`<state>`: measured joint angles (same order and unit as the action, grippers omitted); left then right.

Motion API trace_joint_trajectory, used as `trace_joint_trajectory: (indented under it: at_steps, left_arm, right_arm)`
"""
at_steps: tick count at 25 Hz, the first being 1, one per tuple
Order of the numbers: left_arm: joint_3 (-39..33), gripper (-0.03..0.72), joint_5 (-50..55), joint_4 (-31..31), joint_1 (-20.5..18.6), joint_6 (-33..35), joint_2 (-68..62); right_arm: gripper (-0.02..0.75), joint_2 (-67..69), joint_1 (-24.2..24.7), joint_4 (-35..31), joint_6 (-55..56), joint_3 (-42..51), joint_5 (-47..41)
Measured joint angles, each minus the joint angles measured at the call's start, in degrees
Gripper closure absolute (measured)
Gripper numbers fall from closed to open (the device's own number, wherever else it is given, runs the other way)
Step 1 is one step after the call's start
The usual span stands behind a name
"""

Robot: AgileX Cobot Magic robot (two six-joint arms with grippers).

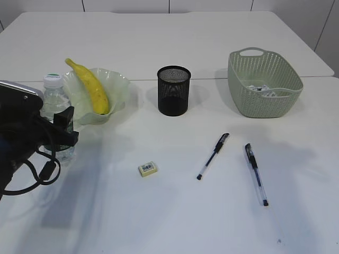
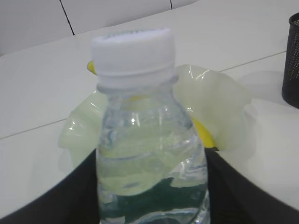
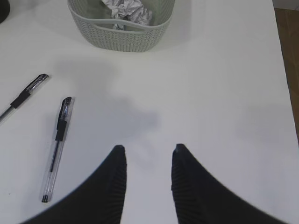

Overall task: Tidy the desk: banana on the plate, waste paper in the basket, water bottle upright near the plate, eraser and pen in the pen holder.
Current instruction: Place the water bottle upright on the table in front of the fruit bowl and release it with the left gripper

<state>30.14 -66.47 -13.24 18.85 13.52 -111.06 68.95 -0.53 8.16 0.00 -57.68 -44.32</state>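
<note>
The water bottle [image 1: 54, 98] [image 2: 149, 140] stands upright just left of the plate [image 1: 121, 84] [image 2: 224, 98], with my left gripper [image 1: 68, 129] [image 2: 150, 154] shut on its body. A yellow banana [image 1: 92, 87] lies in the pale green plate. On the table sit the eraser [image 1: 148, 169] and two pens [image 1: 213, 155] [image 1: 256, 173]; the right wrist view shows both pens [image 3: 23, 98] [image 3: 57, 149]. The black mesh pen holder [image 1: 174, 90] [image 2: 292, 60] stands at centre. Crumpled waste paper [image 3: 128, 11] [image 1: 263, 89] lies in the basket [image 1: 265, 82] [image 3: 121, 32]. My right gripper [image 3: 148, 149] hangs open over bare table, right of the pens.
A seam between two white tabletops [image 1: 212, 79] runs behind the plate, holder and basket. The table's right edge [image 3: 282, 70] shows in the right wrist view. My right arm is outside the exterior view.
</note>
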Motion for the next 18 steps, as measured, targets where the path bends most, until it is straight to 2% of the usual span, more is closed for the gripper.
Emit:
trace_joint_trajectory:
  at_steps: [18]
  left_arm:
    - [1.3,0.274,1.0,0.8,0.0,0.0,-0.1]
  right_arm:
    - [0.486,0.0,0.0,0.0,0.0,0.0,0.0]
